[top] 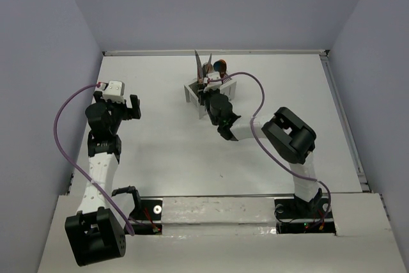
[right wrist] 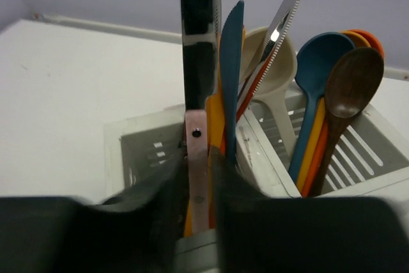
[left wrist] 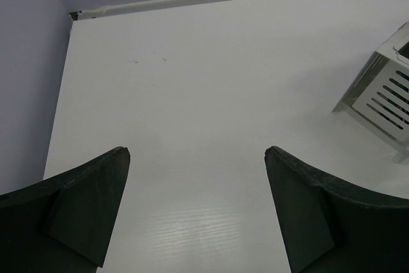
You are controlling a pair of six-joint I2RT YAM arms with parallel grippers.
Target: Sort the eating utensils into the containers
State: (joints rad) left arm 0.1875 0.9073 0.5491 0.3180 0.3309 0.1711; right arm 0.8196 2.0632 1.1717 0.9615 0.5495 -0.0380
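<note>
- The right gripper (right wrist: 197, 165) is being opened around the pale, riveted handle of a dark-bladed knife (right wrist: 195, 43), which is upright.
- In the right wrist view, this knife is placed over the left compartment of the white slotted caddy (right wrist: 146, 148). Its lower end is hidden by the fingers (right wrist: 153, 196), so it cannot be told whether it rests on the bottom.
- A blue knife (right wrist: 231, 62) is stood just beside the dark-bladed one, blade up. A serrated grey knife (right wrist: 289, 11) is leaned to the right past it.
- An orange utensil (right wrist: 215, 116) is seen just behind the pale handle, but its kind cannot be made out.
- A beige spoon (right wrist: 276, 62) is set between the knives and the other spoons, bowl up.
- In the right compartment a blue spoon (right wrist: 323, 62), a brown spoon (right wrist: 351, 84) and an orange spoon (right wrist: 372, 39) are stood together, bowls up and handles touching.
- The left gripper (left wrist: 197, 155) is spread wide above the white table (left wrist: 192, 62). The caddy is seen well apart from it, at the right edge of the left wrist view.
- From above, the caddy is located at the far middle of the table with the right arm reached over it. The left arm is kept at the left side.
</note>
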